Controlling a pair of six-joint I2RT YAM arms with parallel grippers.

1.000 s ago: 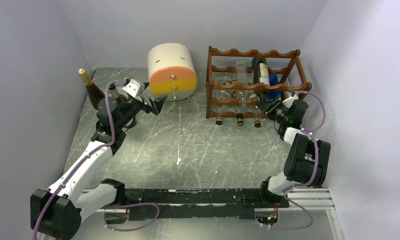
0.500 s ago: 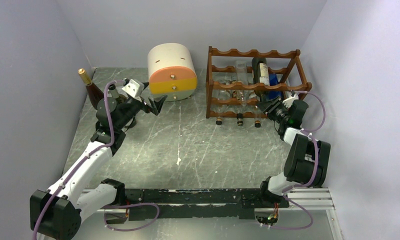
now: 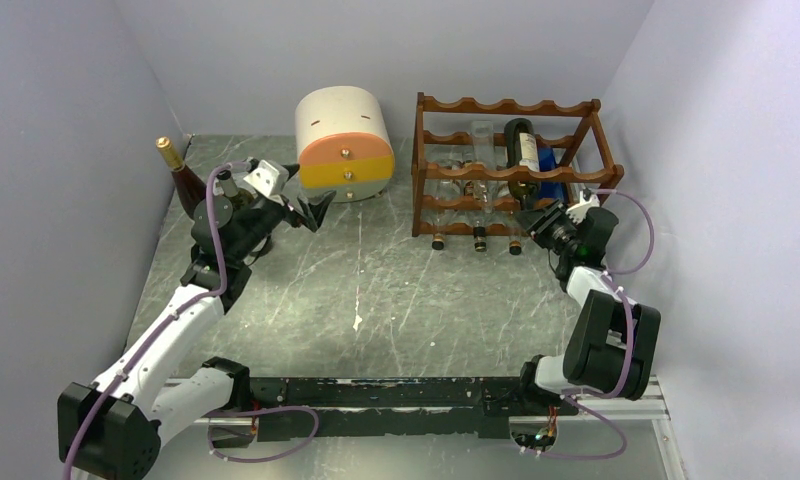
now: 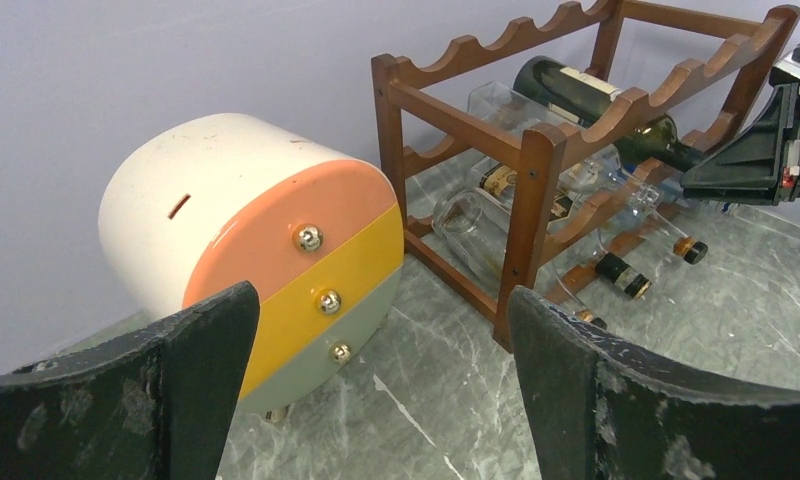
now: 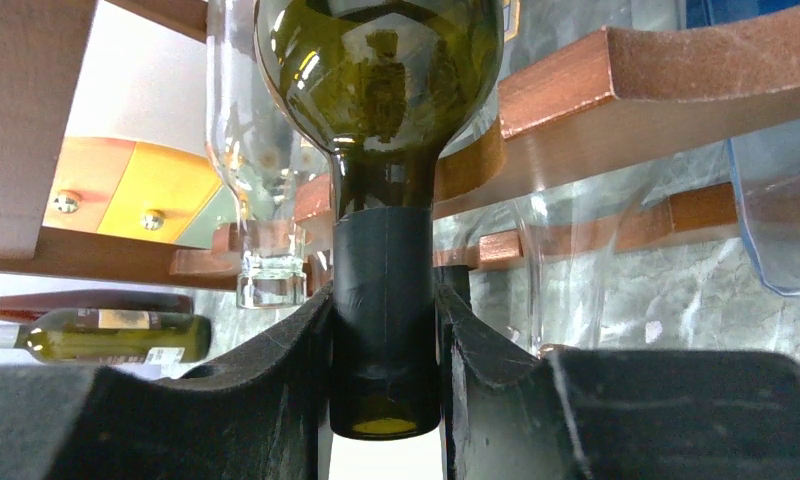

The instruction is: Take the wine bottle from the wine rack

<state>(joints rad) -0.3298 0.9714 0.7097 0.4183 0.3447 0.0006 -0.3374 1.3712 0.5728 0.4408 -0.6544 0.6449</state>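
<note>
The dark reddish-brown wine rack [image 3: 506, 170] stands at the back right; it also shows in the left wrist view [image 4: 536, 160] and the right wrist view [image 5: 626, 70]. A dark green wine bottle [image 3: 522, 150] lies in the rack, neck toward the near side, also seen in the left wrist view [image 4: 576, 95]. My right gripper [image 3: 539, 218] is shut on the bottle's neck [image 5: 384, 290], with both pads [image 5: 296, 380] against it. My left gripper [image 3: 311, 207] is open and empty, left of the rack, and faces the drawer unit in its wrist view [image 4: 376, 400].
A cream-and-orange drawer unit [image 3: 344, 145] stands left of the rack. A brown bottle [image 3: 181, 175] stands upright at the back left by the wall. Several clear bottles [image 3: 476, 190] and a blue thing [image 3: 546, 165] lie in the rack. Walls close in on both sides.
My right arm has drawn back a little toward the near side, still holding the bottle neck. The left arm has barely moved.
</note>
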